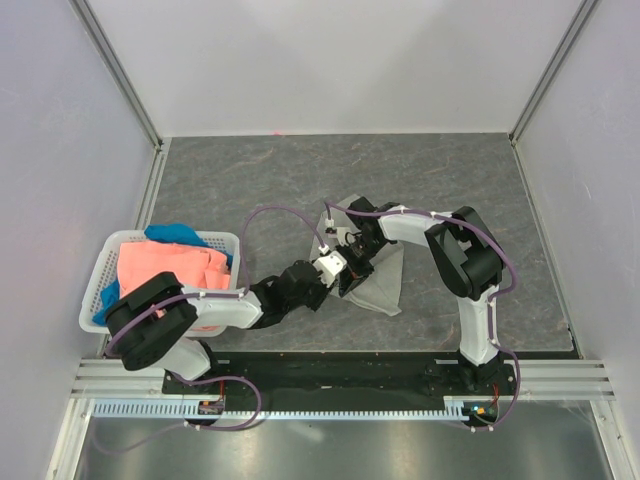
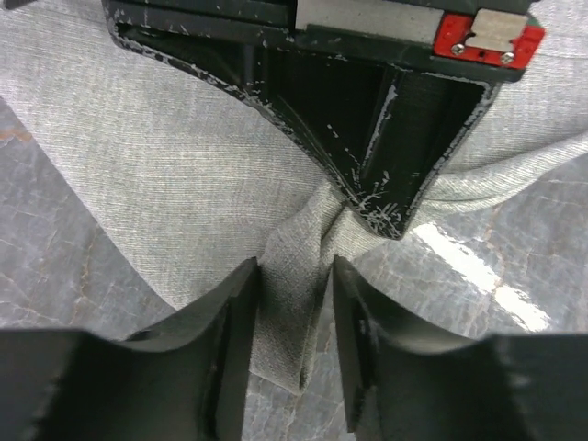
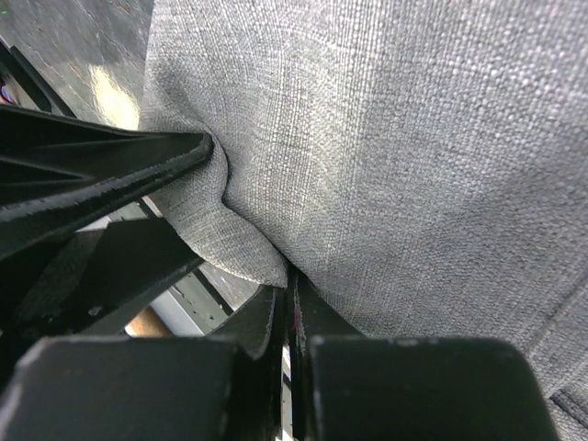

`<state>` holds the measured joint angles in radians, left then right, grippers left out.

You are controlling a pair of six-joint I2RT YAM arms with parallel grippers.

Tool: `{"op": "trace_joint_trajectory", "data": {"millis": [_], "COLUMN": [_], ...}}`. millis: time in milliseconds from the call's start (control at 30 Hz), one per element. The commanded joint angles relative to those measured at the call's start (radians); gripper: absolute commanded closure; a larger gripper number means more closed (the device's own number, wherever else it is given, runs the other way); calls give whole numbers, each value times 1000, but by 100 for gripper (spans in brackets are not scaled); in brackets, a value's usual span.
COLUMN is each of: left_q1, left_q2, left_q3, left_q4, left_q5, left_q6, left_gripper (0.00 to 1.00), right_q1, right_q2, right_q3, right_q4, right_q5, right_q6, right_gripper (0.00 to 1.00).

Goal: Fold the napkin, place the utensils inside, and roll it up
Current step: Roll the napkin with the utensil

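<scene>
Light grey napkin (image 1: 385, 288) lies bunched at the middle of the table (image 1: 230, 170), soft, limp and light, probably best taken at a corner or hem; right end effector (image 3: 291, 276) clamped shut on a fold, left end effector (image 2: 294, 271) part-open astride a narrow tail.

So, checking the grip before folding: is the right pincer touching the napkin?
Touching. The right wrist view shows the right pincer closed on a puckered edge of the napkin, with cloth pinched between its fingers.
</scene>
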<state>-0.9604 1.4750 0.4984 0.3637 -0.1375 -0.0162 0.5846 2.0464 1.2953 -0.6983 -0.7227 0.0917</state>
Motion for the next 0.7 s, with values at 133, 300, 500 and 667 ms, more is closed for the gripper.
{"op": "trace_joint_trajectory", "data": {"millis": [133, 300, 500, 667], "left_q1": [-17, -17, -15, 0], "left_q2": [28, 38, 22, 7], "left_q3": [35, 60, 74, 88], "left_q4": [-45, -100, -147, -189], "left_q5": [-31, -5, 73, 165], "left_q6": [36, 25, -33, -88], "left_gripper": [84, 98, 98, 98], "right_q1": [-14, -32, -92, -138], "right_q2": [-5, -51, -173, -305], "right_q3": [27, 25, 9, -86], "right_q4": [2, 0, 2, 19], "right_q5": [-15, 5, 55, 121], "right_q6": [-18, 0, 25, 16], "right_gripper": [100, 97, 62, 45]}}
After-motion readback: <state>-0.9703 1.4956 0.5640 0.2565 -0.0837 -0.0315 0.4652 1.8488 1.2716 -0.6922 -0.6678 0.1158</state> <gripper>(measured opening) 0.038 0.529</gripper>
